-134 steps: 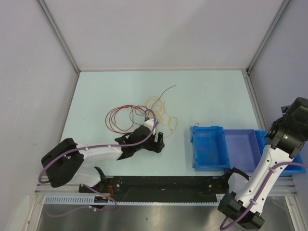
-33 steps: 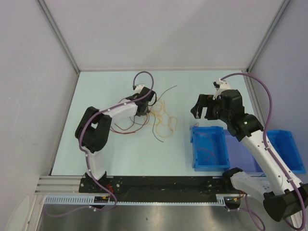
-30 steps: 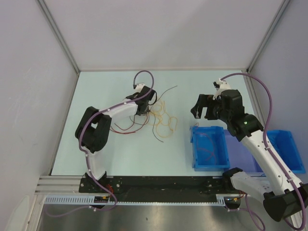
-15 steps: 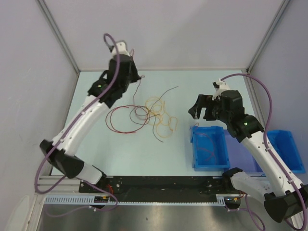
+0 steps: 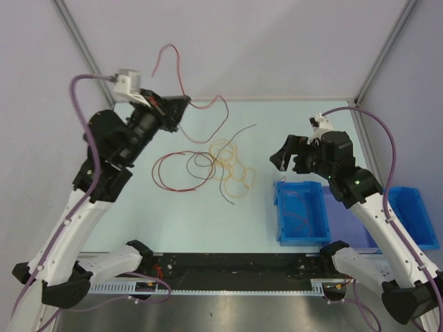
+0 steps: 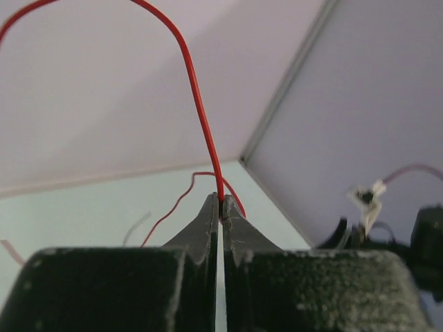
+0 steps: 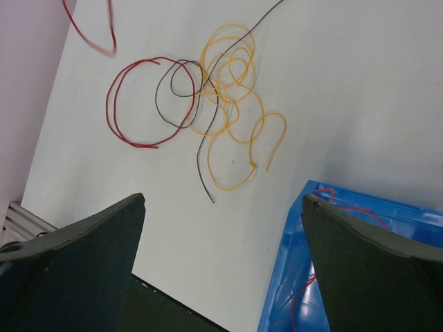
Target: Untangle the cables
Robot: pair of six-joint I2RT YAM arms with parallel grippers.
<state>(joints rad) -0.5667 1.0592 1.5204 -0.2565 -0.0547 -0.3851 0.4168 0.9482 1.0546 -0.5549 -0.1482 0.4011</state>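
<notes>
Two arms reach over the pale table (image 5: 291, 131). The left arm (image 5: 104, 180) stands tall and stretched toward the far left corner, its wrist high above the surface. The right arm (image 5: 367, 200) bends forward at mid height on the right side, its wrist tilted down toward the middle.

The left gripper (image 5: 181, 104) is pinched tight on a red cable (image 5: 223, 98). In the left wrist view its tips (image 6: 220, 207) meet with the wire (image 6: 197, 104) caught between them. The right gripper (image 5: 291, 160) is spread wide and holds nothing, hovering beside the near blue bin (image 5: 280, 214).

The cables (image 5: 208, 166) lie mid-table: a red loop (image 5: 176, 171) on the left, a dark strand (image 5: 204, 162) crossing it, and a knot of orange loops (image 5: 232, 166) on the right. The held red cable arcs above the gripper in the air, then curls down toward the pile. A few thin red wires lie inside the near bin.

Bare table surrounds the pile on all sides. The enclosure walls meet the table's far and side edges, and the bins sit at the right near edge.
</notes>
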